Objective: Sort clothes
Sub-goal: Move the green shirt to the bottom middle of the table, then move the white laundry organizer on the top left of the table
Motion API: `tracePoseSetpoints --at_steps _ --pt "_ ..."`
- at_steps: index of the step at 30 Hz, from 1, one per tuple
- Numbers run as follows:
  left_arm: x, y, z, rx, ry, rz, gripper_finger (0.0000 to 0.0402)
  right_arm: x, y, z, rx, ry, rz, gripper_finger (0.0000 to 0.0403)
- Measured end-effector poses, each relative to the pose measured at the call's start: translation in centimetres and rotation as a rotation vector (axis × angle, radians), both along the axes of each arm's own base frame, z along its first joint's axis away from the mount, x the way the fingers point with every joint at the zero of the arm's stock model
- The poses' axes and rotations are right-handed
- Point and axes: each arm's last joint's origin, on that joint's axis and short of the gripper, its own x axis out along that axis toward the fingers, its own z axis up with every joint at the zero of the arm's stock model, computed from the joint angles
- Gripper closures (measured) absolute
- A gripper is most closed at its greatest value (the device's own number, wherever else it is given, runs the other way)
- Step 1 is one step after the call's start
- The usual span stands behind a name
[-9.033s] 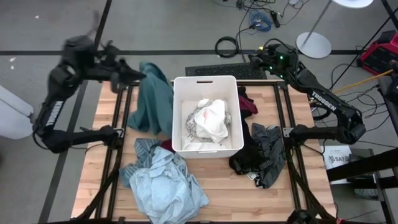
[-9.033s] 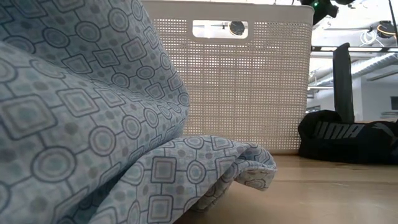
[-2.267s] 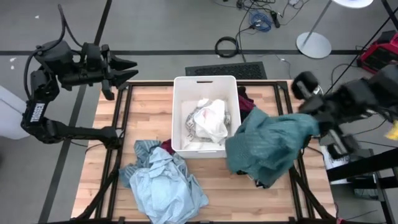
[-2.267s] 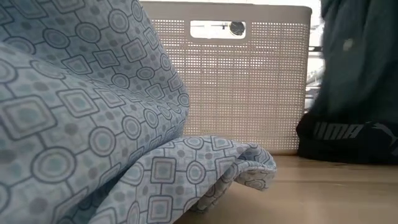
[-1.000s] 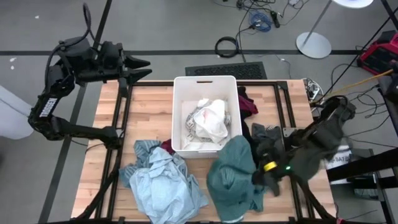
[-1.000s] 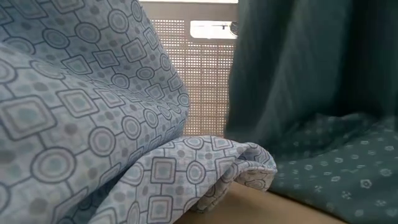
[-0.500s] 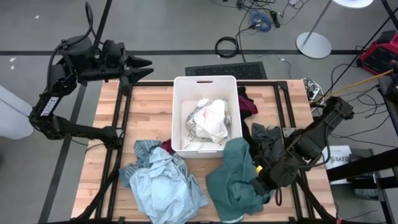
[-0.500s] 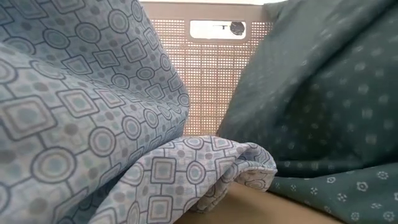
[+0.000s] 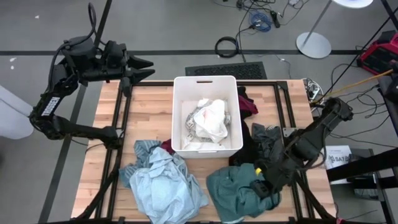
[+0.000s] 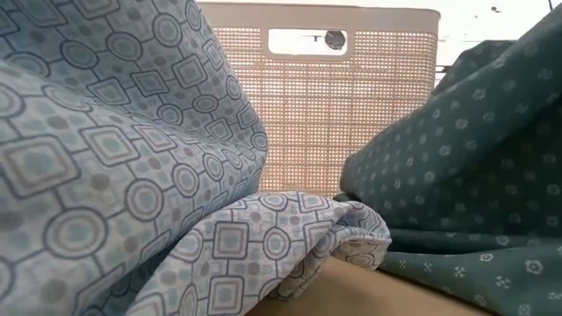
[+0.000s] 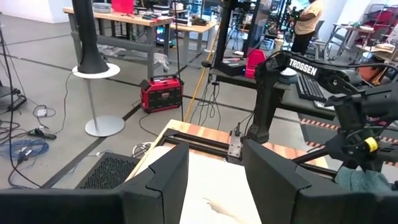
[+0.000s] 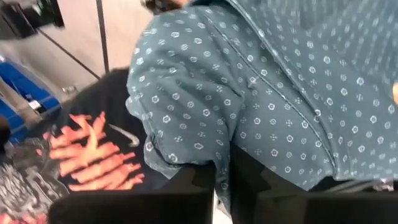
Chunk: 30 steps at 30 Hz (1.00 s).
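One wooden table (image 9: 152, 109) is carrying everything, with one white bin (image 9: 206, 84) standing at its middle. Two dark arms are working over it.

The clothes are lying in four lots. A light blue patterned heap (image 9: 163, 183) is spreading over the near left of the table, filling most of the low view (image 10: 114, 158), with a dark red scrap showing at its top edge beside the bin. One teal dotted shirt (image 9: 233, 190) is lying crumpled near the front, right of the blue heap and just in front of the bin. A dark pile (image 9: 268, 142) of black and grey pieces is sitting right of the bin, and one red piece (image 9: 247, 102) is poking out at the bin's far right corner. White-grey clothes (image 9: 208, 121) are lying inside the bin.

The word TROSSEN (image 11: 300, 67) is reading in white on the right arm, seen from the left wrist. In the right wrist view, a black garment (image 12: 93, 152) under the teal shirt (image 12: 280, 87) is bearing an orange-red print, too jumbled to read.

The right gripper (image 9: 263, 187) is moving above the teal shirt's right edge, its fingers pinched together on a fold of that cloth. The left gripper (image 9: 148, 68) is hanging beyond the table's far left corner, well apart from all the clothes, its fingers (image 11: 155, 183) standing apart with nothing between them.
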Motion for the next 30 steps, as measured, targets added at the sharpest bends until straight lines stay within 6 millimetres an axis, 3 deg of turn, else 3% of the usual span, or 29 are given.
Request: tracePoseSetpoints --at_steps 5,13,17,23,30 --pt "0.0 0.0 0.0 -0.003 0.001 0.001 0.024 1.3 -1.8 0.0 0.005 -0.01 -0.008 0.0348" --pt "0.0 0.0 -0.3 -0.02 0.022 0.0 0.024 2.3 -4.4 -0.2 0.028 0.014 0.101 0.0223" --pt "0.0 0.0 -0.3 -0.024 0.024 -0.007 0.024 2.2 -6.6 -0.5 -0.033 0.048 0.092 0.0179" --pt "1.3 -0.4 -1.2 -0.076 0.088 -0.229 0.024 1.5 -10.7 0.0 -0.271 -0.018 -0.021 0.0172" --pt "4.2 1.1 -4.2 -0.29 0.316 -0.015 0.024 -1.5 -15.1 2.1 -0.6 -0.112 -0.306 0.0195"
